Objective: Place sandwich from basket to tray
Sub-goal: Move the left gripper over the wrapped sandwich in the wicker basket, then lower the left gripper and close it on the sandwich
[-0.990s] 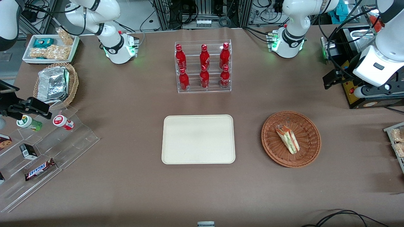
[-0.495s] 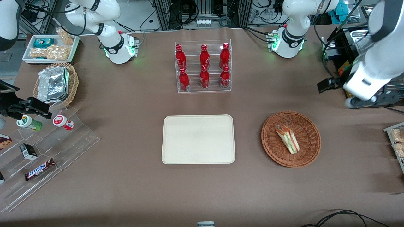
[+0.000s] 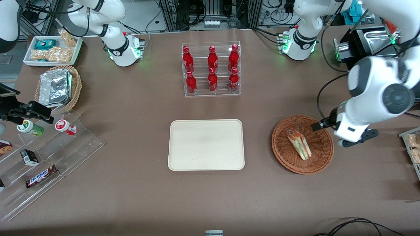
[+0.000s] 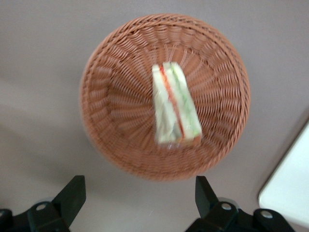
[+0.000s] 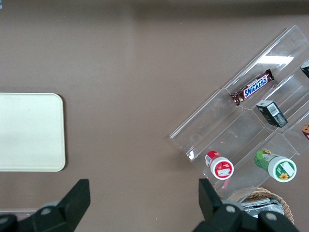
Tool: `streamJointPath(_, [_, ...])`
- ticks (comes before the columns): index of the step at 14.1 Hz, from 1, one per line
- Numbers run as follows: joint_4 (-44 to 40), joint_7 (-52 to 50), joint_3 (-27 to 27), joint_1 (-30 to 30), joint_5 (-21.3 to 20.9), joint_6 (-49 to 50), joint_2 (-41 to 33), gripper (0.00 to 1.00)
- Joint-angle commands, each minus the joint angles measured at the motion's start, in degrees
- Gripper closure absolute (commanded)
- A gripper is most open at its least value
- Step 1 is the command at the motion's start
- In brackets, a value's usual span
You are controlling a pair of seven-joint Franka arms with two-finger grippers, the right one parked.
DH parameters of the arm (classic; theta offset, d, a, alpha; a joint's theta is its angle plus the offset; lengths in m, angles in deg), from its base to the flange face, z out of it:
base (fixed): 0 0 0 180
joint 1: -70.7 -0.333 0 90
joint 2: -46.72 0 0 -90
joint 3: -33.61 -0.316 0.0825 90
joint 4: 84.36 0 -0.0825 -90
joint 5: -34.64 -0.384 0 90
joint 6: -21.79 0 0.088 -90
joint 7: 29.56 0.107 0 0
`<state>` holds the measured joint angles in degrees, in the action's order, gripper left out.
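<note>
Gripper (image 4: pixel 137 203) now above basket (image 4: pixel 101 96)

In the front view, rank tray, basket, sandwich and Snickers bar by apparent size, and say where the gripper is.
1. tray
2. basket
3 and 4. sandwich and Snickers bar: similar, too close to rank.
The gripper hangs open above the basket.

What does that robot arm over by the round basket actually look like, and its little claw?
The working arm is glossy white with rounded shells and dark grey round joint caps. Black cables loop along it, and its base glows green. Its gripper, above the basket, has two black, wedge-shaped fingers set wide apart on a black body with silver screws.
</note>
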<state>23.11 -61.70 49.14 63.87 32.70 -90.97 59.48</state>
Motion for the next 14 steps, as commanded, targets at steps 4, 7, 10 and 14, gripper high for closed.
streamJointPath(4, [8.9, -13.8, 0.1, -0.1, 0.8, -18.3, 5.0, 0.00])
streamJointPath(7, [8.7, -16.9, 0.1, 0.1, 0.8, -21.6, 8.0, 0.00])
streamJointPath(10, [8.7, -19.4, 0.1, 0.2, 0.8, -25.8, 11.0, 0.00])
streamJointPath(14, [9.0, -20.2, 0.2, 0.5, 0.7, -26.6, 11.7, 0.00])
